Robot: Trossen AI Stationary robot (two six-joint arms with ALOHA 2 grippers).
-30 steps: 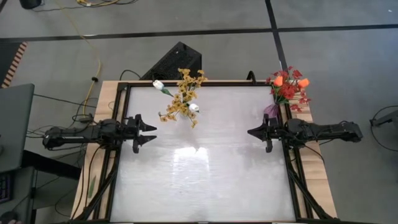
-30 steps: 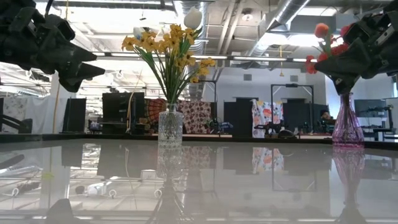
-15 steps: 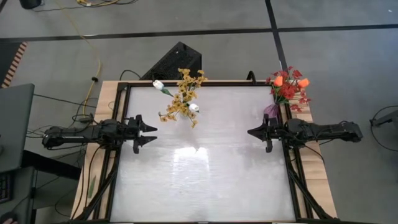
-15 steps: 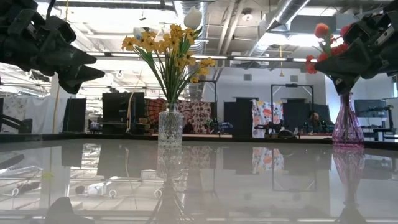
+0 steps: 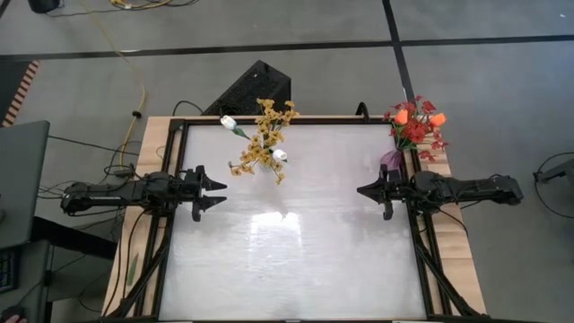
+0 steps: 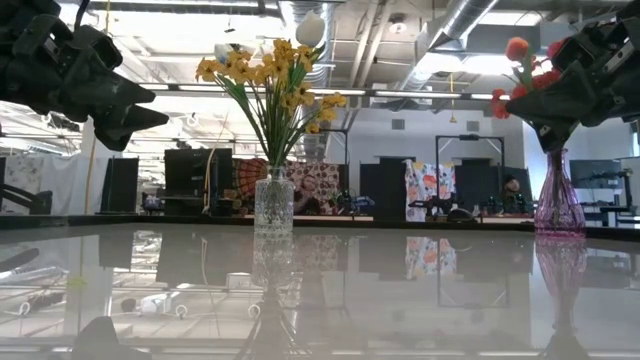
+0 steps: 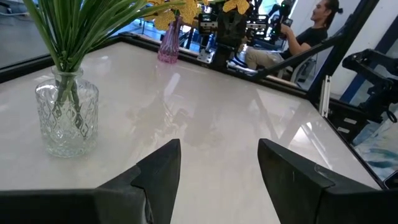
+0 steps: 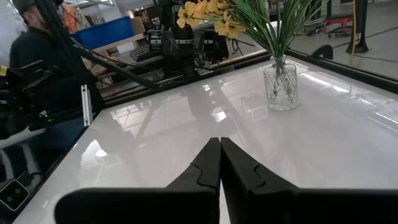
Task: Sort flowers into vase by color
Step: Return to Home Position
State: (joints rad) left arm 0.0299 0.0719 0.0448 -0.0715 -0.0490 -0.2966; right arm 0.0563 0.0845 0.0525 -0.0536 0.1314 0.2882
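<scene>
On the glossy white tabletop [image 5: 296,251], the yellow sprays [image 5: 263,144] and white tulip buds [image 5: 229,122] stand in the clear cut-glass vase [image 6: 273,205] at about 11 o'clock. The red clusters [image 5: 417,135] and orange tulip buds [image 5: 403,116] stand in the slim purple glass vase [image 6: 560,200] at 2 o'clock. The left pincer [image 5: 215,190] hangs at 9 o'clock, spread and empty. The right pincer [image 5: 361,190], at 3 o'clock, is pressed together.

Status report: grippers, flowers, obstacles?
Left gripper open, right gripper shut, both at table sides. Yellow and white flowers in clear vase, red and orange in purple vase. No obstacle seen.
</scene>
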